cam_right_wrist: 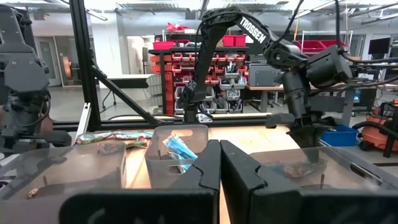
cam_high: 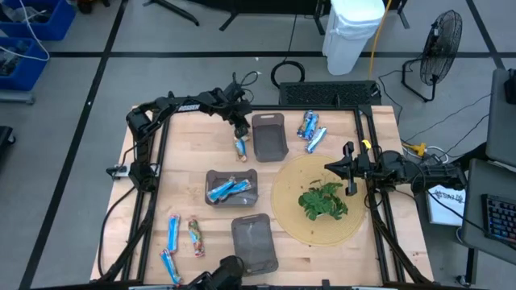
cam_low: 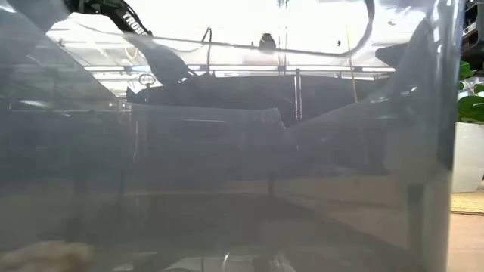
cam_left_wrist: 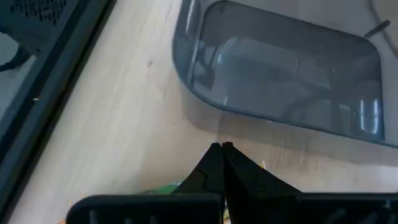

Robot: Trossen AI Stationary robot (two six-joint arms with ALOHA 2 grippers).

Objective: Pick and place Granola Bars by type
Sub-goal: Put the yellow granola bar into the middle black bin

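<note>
The left gripper, jaws clenched together with nothing visibly between them, hangs upper centre just above a bar beside the top tray, probably lining up a pick. The right gripper, likewise clenched, waits at right over the mat. Blue bars fill the middle tray.

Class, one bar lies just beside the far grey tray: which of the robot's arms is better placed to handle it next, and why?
Probably the left. The left gripper hangs directly over the bar beside the far tray, fingers together. The right gripper waits across the table, over the round mat with the plant.
</note>
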